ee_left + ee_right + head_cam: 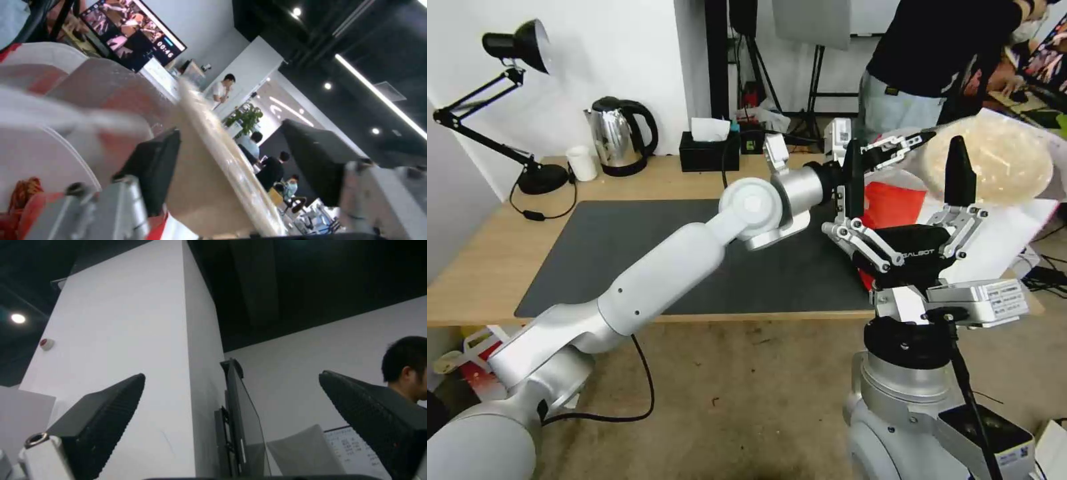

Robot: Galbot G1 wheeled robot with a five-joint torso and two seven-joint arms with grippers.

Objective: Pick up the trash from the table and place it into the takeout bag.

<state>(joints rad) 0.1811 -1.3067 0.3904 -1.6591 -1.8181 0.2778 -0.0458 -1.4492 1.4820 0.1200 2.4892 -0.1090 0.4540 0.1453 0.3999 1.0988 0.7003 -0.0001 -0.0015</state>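
Beige bowl being released at the mouth of the takeout bag

We see the left gripper (924,143), reaching across to the far right of the table (487,260), letting go of the round beige lidded bowl (1000,160) tilted on edge at the takeout bag (894,203); in the left wrist view one black finger (153,170) presses the bowl's (200,186) underside while the other stands clear of its lid. Our right gripper (904,200) points upward at the near right, fingers (102,420) spread wide apart with nothing between them. A kettle (617,133) and black tissue box (707,150) stand along the far edge.
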